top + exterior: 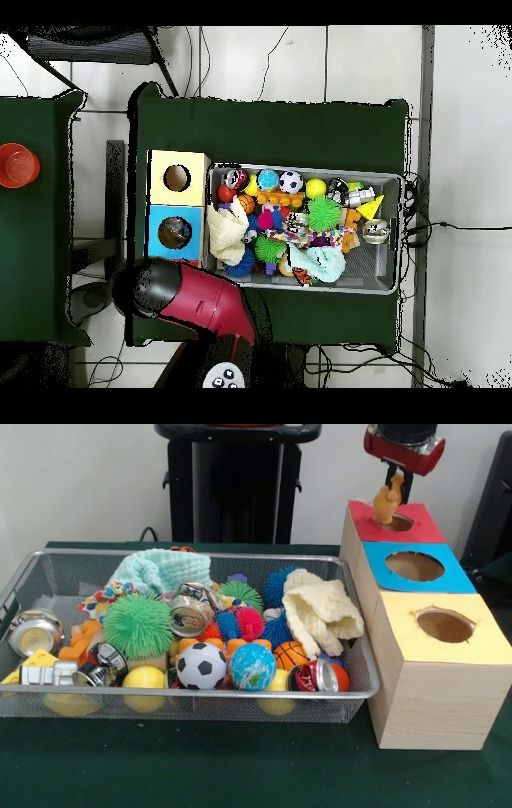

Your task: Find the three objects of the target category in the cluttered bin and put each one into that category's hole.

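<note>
The tool (394,482) hangs right over the round hole in the red box (398,523), and it is pinched shut on a small orange toy (386,502). The bottom of the toy is just at the hole's edge. So this looks like the drop-off step: one thing of the wanted kind is about to go in. Next, the tool would need to let go so the toy falls in, then go to the cluttered bin (48,565) to look for another.

The bin sits on the green surface (240,768), touching the boxes on its side. It is full of balls, cans, spiky toys and cloths.

The front view shows the toy, the grip and all three holes: red, blue box (422,568) and yellow box (448,628). The overhead view does not show the tool or the red box at all, because the red arm (200,300) covers them. It does show the whole bin from above.
</note>
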Controlling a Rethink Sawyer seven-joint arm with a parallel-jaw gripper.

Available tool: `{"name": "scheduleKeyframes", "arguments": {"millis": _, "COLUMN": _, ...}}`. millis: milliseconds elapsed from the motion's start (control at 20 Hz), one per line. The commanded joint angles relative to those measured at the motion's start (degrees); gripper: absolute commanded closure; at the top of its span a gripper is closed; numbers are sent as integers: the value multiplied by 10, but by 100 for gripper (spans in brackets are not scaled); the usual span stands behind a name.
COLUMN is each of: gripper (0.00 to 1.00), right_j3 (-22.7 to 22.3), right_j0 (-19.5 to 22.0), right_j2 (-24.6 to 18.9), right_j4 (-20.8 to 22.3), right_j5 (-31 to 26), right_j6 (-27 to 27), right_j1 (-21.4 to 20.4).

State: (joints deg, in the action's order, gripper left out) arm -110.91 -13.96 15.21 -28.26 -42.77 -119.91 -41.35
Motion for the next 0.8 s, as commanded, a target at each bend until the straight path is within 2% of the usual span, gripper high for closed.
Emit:
{"name": "scheduleKeyframes", "arguments": {"millis": 50, "gripper": 100, "right_j3": 58, "right_j0": 39, "right_j2": -76, "right_j4": 17, "right_j5": -45, "right_j6": -49, "right_j1": 57}}
{"name": "scheduleKeyframes", "arguments": {"millis": 300, "gripper": 100, "right_j3": 72, "right_j0": 51, "right_j2": -99, "right_j4": 5, "right_j5": -26, "right_j6": -52, "right_j1": 74}}
{"name": "scheduleKeyframes", "arguments": {"millis": 500, "gripper": 100, "right_j3": 91, "right_j0": 60, "right_j2": -113, "right_j4": 6, "right_j5": -39, "right_j6": -55, "right_j1": 89}}
{"name": "scheduleKeyframes", "arguments": {"millis": 800, "gripper": 100, "right_j3": 95, "right_j0": 66, "right_j2": -127, "right_j4": 10, "right_j5": -69, "right_j6": -59, "right_j1": 102}}
